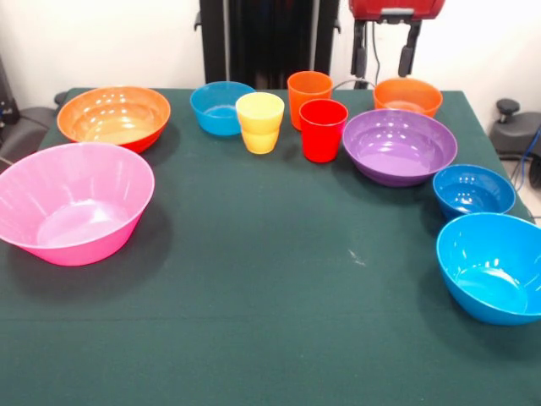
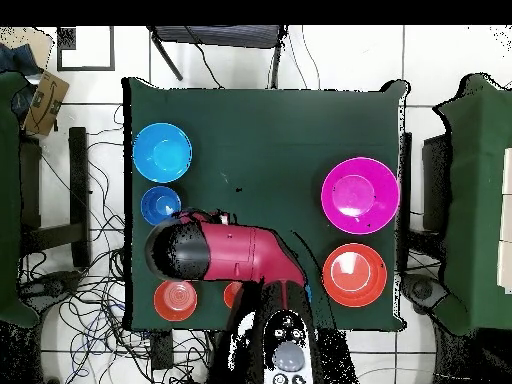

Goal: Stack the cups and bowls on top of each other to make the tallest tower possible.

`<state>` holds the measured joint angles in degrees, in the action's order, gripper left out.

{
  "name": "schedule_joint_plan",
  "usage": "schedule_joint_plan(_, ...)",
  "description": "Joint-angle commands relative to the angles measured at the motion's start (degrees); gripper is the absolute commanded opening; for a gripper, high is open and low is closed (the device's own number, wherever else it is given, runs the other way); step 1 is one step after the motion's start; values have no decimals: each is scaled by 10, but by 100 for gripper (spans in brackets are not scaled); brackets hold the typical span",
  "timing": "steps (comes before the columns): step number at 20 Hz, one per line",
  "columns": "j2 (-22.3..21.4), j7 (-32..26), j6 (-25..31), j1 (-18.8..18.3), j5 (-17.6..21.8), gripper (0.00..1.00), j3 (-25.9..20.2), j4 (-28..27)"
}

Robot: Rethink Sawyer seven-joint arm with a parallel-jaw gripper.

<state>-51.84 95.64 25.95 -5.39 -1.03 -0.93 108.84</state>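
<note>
cups: yellow cup (image 1: pixel 259 122), orange cup (image 1: pixel 309 96), red cup (image 1: pixel 323 129) clustered at far centre of tabletop (image 1: pixel 254 279), nothing stacked yet
bowls: pink bowl (image 1: pixel 72 203), large orange bowl (image 1: pixel 113 117), purple bowl (image 1: pixel 399 145), bright blue bowl (image 1: pixel 493 266) spread along the edges
handling: likely light, stiff, slick plastic; grip thin rims, cups across the wall
shapes: tapered, round, glossy; should nest
end effector (image 1: pixel 387 51): above purple bowl, fingers apart, empty

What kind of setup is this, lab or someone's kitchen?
Likely a robotics lab: a green-covered table of plastic bowls and cups, the red arm over it, and loose cables on a tiled floor.
</note>
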Motion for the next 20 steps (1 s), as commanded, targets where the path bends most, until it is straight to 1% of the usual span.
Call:
schedule_joint_plan(1, -16, 0, 64, -23, 13, 100, -53, -5)
schedule_joint_plan(4, -27, -1, 79, -33, 13, 100, -46, -11)
schedule_joint_plan(6, -28, -9, 83, -45, 16, 100, -47, -14)
schedule_joint_plan(8, -21, -10, 89, -49, 19, 100, -48, -26)
schedule_joint_plan(15, -19, 9, 100, -38, 21, 100, -50, -34)
schedule_joint_plan(20, -18, 0, 83, -46, 29, 100, -48, -24)
